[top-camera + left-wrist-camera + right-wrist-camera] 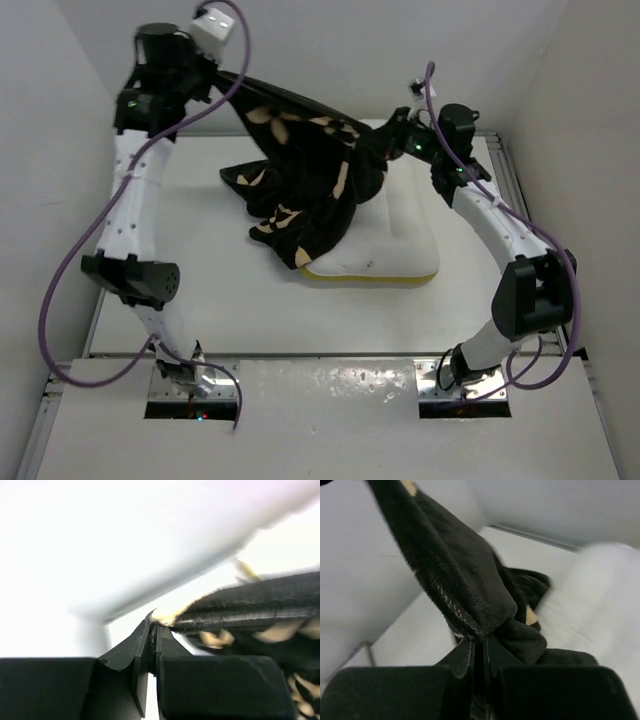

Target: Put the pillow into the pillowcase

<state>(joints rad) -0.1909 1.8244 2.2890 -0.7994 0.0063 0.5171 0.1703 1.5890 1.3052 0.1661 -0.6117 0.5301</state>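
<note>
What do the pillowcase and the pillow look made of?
Pillowcase: looks like plush, fleece-like fabric, matte black with a tan print. A short fuzzy nap shows along its folded edge in the wrist views, and it drapes limply. Pillow: white matte textile shell, puffy and dented, so probably soft fill, though none is visible. Its yellow trim looks like fabric piping, but that is hard to confirm.

Bright, even overhead light throughout; the left wrist view is overexposed, with the pillowcase point(260, 605) blurred.
</note>
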